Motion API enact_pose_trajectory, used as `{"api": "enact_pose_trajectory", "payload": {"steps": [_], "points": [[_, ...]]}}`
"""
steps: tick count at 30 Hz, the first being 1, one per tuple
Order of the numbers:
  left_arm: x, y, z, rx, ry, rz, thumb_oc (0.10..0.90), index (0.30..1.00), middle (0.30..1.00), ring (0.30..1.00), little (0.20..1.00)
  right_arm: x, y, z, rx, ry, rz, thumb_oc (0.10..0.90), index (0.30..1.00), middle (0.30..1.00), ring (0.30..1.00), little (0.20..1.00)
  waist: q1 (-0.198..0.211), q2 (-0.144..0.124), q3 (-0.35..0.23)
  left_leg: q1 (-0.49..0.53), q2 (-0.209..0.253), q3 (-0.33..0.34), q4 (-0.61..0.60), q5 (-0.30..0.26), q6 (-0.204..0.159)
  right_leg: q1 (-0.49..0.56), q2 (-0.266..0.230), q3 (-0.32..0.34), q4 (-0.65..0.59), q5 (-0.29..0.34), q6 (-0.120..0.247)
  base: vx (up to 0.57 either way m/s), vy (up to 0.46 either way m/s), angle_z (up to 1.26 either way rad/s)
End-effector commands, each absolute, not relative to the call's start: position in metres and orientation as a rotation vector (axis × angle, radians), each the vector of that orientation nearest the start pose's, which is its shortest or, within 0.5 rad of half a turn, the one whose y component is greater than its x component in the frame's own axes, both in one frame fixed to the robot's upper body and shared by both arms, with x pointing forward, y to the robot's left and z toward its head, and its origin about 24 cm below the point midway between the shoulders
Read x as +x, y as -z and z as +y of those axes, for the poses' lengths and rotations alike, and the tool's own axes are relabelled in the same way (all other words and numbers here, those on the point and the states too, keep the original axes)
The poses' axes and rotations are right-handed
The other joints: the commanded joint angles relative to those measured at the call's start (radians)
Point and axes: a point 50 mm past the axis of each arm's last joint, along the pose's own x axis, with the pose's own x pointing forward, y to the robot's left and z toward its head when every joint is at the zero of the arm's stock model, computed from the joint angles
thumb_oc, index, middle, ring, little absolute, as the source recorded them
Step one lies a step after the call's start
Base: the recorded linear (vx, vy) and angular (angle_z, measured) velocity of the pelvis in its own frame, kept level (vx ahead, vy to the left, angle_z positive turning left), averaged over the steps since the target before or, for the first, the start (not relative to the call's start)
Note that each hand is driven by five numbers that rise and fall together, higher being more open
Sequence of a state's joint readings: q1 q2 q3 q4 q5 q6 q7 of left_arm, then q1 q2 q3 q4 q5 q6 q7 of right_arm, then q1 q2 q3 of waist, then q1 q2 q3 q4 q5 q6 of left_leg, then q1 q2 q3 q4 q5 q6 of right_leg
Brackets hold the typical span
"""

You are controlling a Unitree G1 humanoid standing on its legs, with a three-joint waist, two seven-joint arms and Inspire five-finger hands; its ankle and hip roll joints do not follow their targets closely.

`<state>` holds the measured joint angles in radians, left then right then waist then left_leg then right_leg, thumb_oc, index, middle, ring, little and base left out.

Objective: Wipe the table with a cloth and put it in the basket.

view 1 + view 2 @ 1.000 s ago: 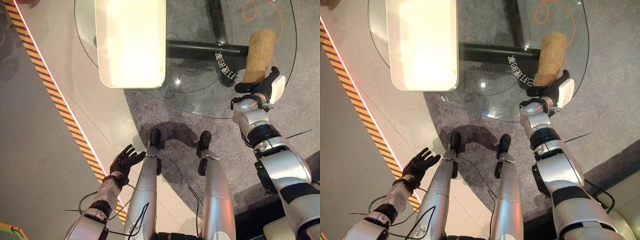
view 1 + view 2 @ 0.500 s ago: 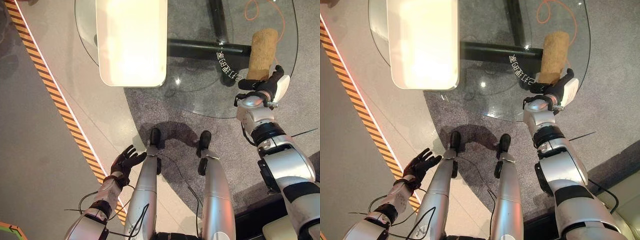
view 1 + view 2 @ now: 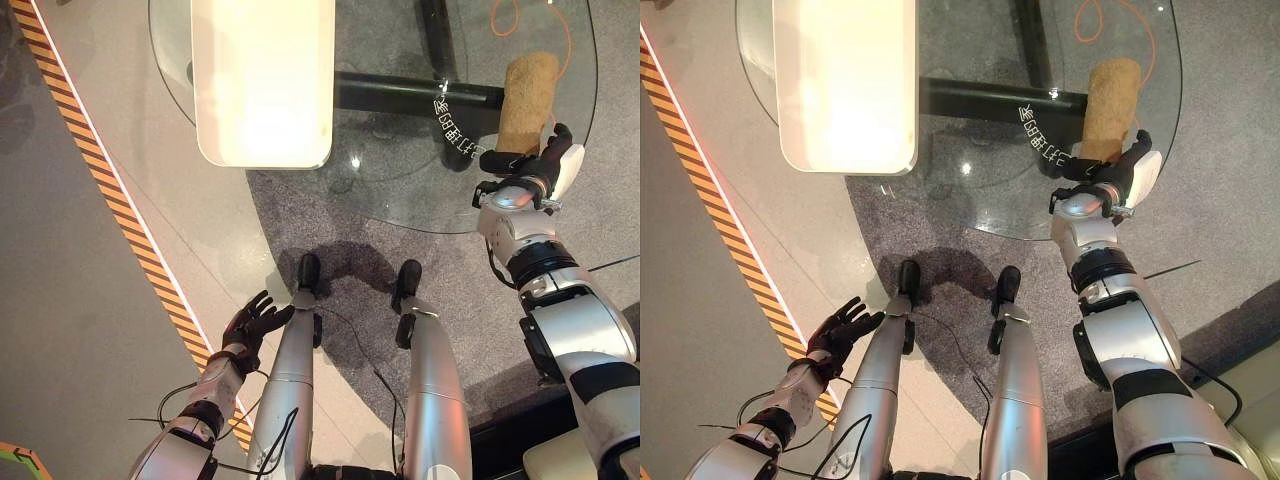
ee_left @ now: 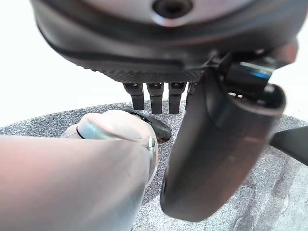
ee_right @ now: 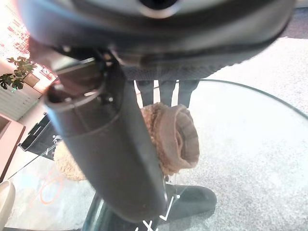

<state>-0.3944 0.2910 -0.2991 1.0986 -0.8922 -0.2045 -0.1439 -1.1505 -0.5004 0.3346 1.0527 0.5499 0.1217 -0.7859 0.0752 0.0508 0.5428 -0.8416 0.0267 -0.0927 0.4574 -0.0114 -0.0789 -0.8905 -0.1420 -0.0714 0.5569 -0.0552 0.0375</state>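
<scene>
**Rolled cloth at table's right edge**

Right hand (image 3: 530,168) fingers open round near end of tan fuzzy rolled cloth (image 3: 527,88), lying on round glass table (image 3: 400,190) (presumably for wiping). Left hand (image 3: 250,322) released, low, idle. White rectangular basket (image 3: 262,80) far left.

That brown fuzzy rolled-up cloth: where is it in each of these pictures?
Left eye view: the brown fuzzy rolled cloth lies upper right on the round glass table, its near end at the right hand.
Right eye view: upper right.
Right wrist view: centre.
Shared landmark: the glass table.
</scene>
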Motion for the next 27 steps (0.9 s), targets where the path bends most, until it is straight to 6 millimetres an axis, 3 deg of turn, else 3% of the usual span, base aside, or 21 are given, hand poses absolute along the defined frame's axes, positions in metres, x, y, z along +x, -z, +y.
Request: {"api": "enact_pose_trajectory", "payload": {"steps": [1, 2, 3, 4, 5, 27], "points": [[0.265, 0.073, 0.211, -0.407, -0.129, 0.495, 0.8, 0.9, 0.9, 0.9, 0.9, 0.405, -0.211, -0.258, -0.138, 0.743, -0.001, 0.8, 0.9, 0.9, 0.9, 0.9, 0.012, 0.067, -0.023, -0.007, -0.08, 0.107, 0.032, -0.04, 0.118, -0.006, 0.069, -0.056, 0.015, -0.026, -0.065, 0.0, 0.0, 0.0], [0.265, 0.073, 0.211, -0.406, -0.129, 0.496, 0.8, 0.9, 0.9, 0.9, 0.9, 0.406, -0.21, -0.257, -0.142, 0.739, 0.002, 0.8, 0.9, 0.9, 0.9, 0.9, 0.013, 0.067, -0.023, -0.008, -0.081, 0.106, 0.032, -0.04, 0.118, -0.006, 0.069, -0.056, 0.016, -0.025, -0.065, 0.0, 0.0, 0.0], [0.265, 0.073, 0.211, -0.404, -0.128, 0.496, 0.8, 0.9, 0.9, 0.9, 0.9, 0.406, -0.209, -0.258, -0.149, 0.734, 0.007, 0.38, 0.54, 0.54, 0.54, 0.48, 0.013, 0.067, -0.023, -0.007, -0.08, 0.107, 0.032, -0.04, 0.119, -0.007, 0.068, -0.056, 0.016, -0.025, -0.064, 0.0, 0.0, 0.0], [0.265, 0.073, 0.211, -0.403, -0.127, 0.496, 0.8, 0.9, 0.9, 0.9, 0.9, 0.406, -0.21, -0.257, -0.155, 0.735, 0.007, 0.38, 0.54, 0.54, 0.54, 0.48, 0.013, 0.067, -0.023, -0.008, -0.08, 0.106, 0.033, -0.039, 0.119, -0.007, 0.068, -0.056, 0.016, -0.023, -0.064, 0.0, 0.0, 0.0], [0.265, 0.072, 0.212, -0.403, -0.127, 0.495, 0.8, 0.9, 0.9, 0.9, 0.9, 0.406, -0.208, -0.258, -0.163, 0.727, 0.012, 0.1, 0.3, 0.3, 0.3, 0.2, 0.013, 0.067, -0.023, -0.01, -0.079, 0.106, 0.033, -0.038, 0.119, -0.009, 0.068, -0.057, 0.016, -0.023, -0.064, 0.0, 0.0, 0.0], [0.272, 0.068, 0.209, -0.41, -0.113, 0.485, 0.8, 0.9, 0.9, 0.9, 0.9, 0.404, -0.199, -0.269, -0.262, 0.75, 0.091, 0.1, 0.3, 0.3, 0.3, 0.2, 0.011, 0.075, -0.023, -0.014, -0.085, 0.11, 0.024, -0.033, 0.124, -0.016, 0.067, -0.052, 0.002, -0.005, -0.055, 0.0, 0.0, 0.0]]}}
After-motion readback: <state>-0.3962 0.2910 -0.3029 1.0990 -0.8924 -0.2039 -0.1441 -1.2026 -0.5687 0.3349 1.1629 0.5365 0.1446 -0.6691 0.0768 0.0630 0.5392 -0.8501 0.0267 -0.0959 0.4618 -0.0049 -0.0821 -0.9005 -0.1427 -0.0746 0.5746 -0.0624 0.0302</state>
